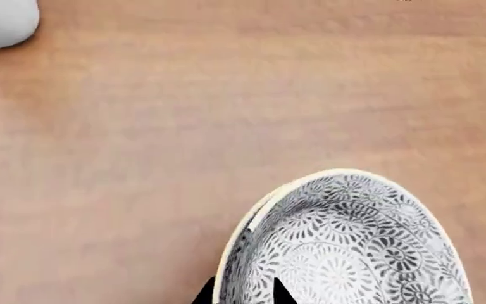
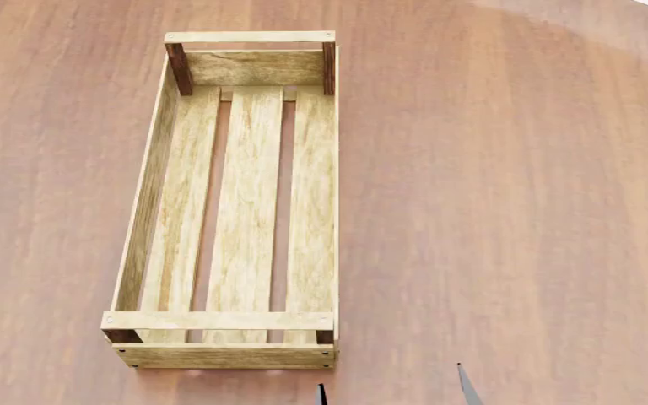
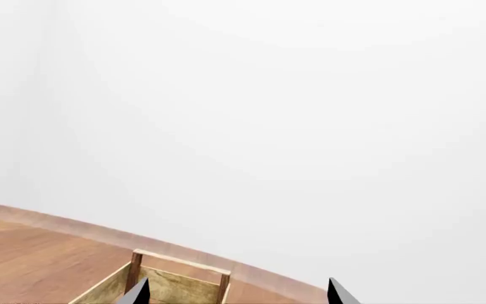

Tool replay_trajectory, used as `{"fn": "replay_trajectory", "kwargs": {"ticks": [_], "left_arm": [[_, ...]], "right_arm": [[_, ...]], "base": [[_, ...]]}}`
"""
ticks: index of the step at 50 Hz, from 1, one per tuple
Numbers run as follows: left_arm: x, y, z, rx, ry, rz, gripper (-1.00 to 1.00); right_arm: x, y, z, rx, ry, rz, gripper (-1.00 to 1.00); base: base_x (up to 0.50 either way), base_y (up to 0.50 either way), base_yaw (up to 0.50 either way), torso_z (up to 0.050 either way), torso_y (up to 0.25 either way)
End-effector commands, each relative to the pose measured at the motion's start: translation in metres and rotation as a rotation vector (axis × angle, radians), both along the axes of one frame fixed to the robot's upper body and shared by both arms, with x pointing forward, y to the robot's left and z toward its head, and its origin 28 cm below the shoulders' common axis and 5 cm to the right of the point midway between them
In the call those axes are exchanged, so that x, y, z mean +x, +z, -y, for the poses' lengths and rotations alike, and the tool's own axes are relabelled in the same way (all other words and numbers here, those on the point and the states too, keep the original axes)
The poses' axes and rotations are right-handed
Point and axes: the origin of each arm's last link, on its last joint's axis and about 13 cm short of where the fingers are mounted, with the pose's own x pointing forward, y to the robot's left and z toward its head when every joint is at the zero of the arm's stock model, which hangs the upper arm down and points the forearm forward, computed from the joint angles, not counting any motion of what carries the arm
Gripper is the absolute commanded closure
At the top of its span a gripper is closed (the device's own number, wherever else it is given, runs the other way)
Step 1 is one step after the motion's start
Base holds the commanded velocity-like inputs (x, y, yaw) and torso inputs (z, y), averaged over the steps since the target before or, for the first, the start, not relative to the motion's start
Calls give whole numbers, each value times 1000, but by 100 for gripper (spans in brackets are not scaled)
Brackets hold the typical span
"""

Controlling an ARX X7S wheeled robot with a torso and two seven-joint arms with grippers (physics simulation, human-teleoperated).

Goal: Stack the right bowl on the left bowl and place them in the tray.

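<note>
Brown wooden table (image 2: 504, 211) carries the tray (image 2: 144, 219), empty, long axis running away from the robot. Left tool (image 1: 241, 296) pinches the rim of the stacked bowls (image 1: 353, 247). Right tool (image 3: 235, 292) stands wide, holding nothing, nearer the tray

Empty light-wood tray (image 2: 245, 211) lengthwise on table; patterned grey-white bowls (image 1: 353, 247) nested, upright on table.

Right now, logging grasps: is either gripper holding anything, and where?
Left gripper grips the bowl at its rim, one finger each side. Right gripper is open, holding nothing.
</note>
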Motion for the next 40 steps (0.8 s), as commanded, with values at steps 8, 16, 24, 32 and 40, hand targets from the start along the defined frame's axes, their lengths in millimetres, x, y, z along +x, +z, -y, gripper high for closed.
{"fn": "replay_trajectory", "kwargs": {"ticks": [8,16,24,32,40], "left_arm": [[12,15,14,178,-132,20,100],[41,53,43,357,-322,67,100],[71,85,82,496,-504,105,100],[96,111,138,610,-756,172,100],[105,137,175,689,-887,245,100]], "right_arm": [[2,3,-1,-12,2,18,-100],[1,4,0,-10,-2,21,-100],[0,5,2,-5,-9,28,-100],[-3,7,4,0,-17,34,-100],[-6,7,4,3,-25,38,-100]], "base": [[0,0,0,0,0],[0,0,0,0,0],[0,0,0,0,0],[0,0,0,0,1],[0,0,0,0,0]]}}
